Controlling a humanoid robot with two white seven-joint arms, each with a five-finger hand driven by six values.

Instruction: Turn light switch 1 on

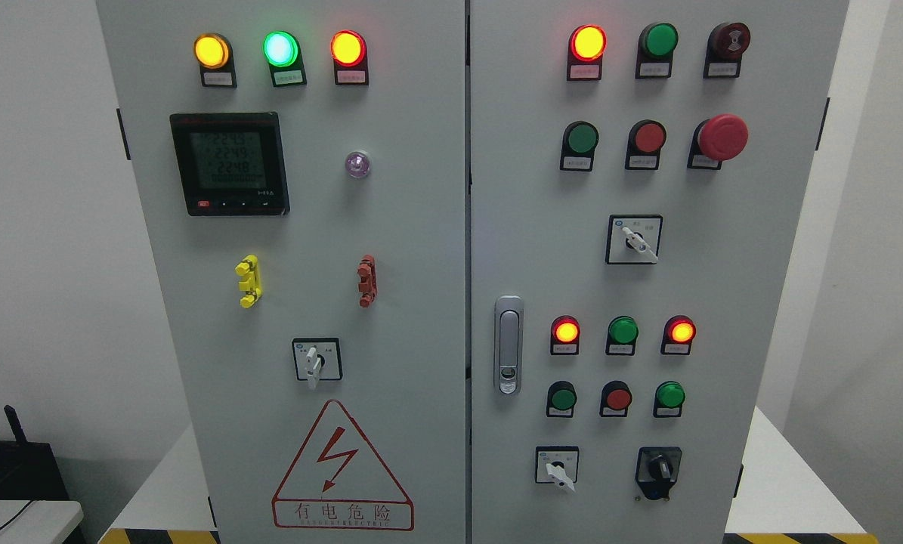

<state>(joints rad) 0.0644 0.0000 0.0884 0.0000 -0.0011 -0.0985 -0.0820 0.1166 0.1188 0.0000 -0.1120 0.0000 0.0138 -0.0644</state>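
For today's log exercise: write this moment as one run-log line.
hands: out of view | cabinet: doors shut | switches: untouched

I am facing a grey two-door control cabinet with white walls (pixel 43 227) left and right, evenly lit. A pale floor (pixel 791 483) is showing low on both sides, with yellow-black hazard striping (pixel 156 536) along its near edge. Dark equipment (pixel 13 468) is sitting on a white surface (pixel 35 521), near left.

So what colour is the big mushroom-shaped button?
The big mushroom-shaped button is red, seen best in the head view.
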